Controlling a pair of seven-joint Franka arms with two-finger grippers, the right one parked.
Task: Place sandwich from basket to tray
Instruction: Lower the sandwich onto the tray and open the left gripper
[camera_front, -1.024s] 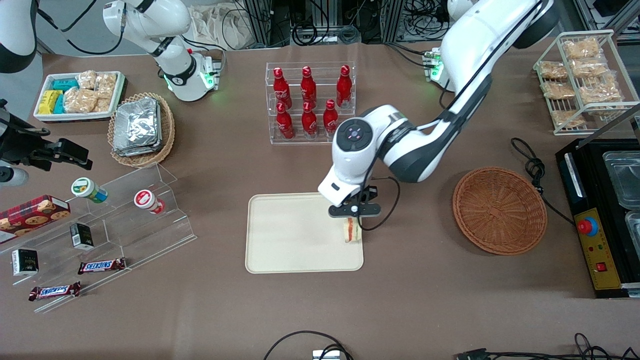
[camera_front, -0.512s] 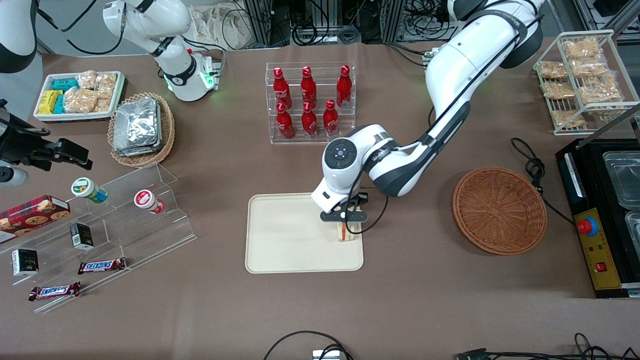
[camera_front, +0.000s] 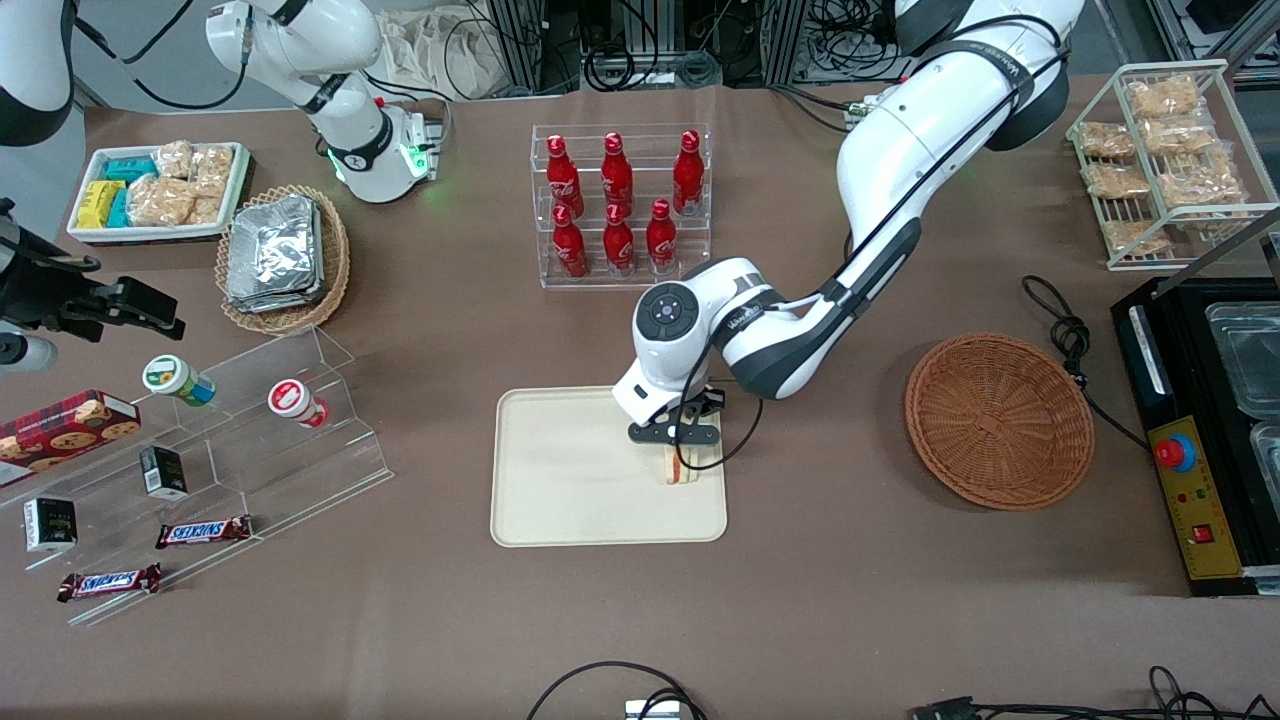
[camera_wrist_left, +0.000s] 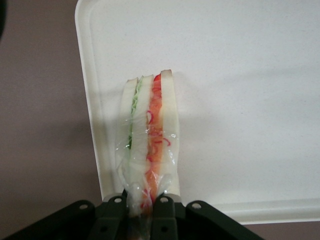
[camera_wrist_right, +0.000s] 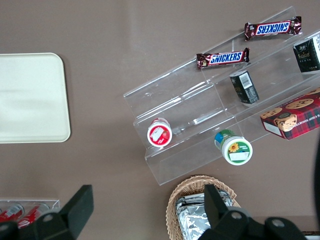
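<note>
On the brown table (camera_front: 850, 600), the tray (camera_front: 560, 490) was seen. The sandwich (camera_wrist_left: 149, 135) was pinched upright between the closed fingers of the gripper (camera_wrist_left: 142, 210), over the tray's edge nearest the basket (camera_front: 998, 420).

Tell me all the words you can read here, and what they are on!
"SNICKERS": on each of two chocolate bars on the clear stand.
Labels on the red bottles, small cartons and cookie box: too small.
The gripper, holding the sandwich over the tray: no words.

"SNICKERS" reads in blue on two brown chocolate bars (camera_wrist_right: 222, 58) (camera_wrist_right: 273, 28) lying on the clear acrylic step stand (camera_wrist_right: 220, 100); the front view shows the same wrappers (camera_front: 203, 531) (camera_front: 108, 581). Other labels are illegible.
</note>
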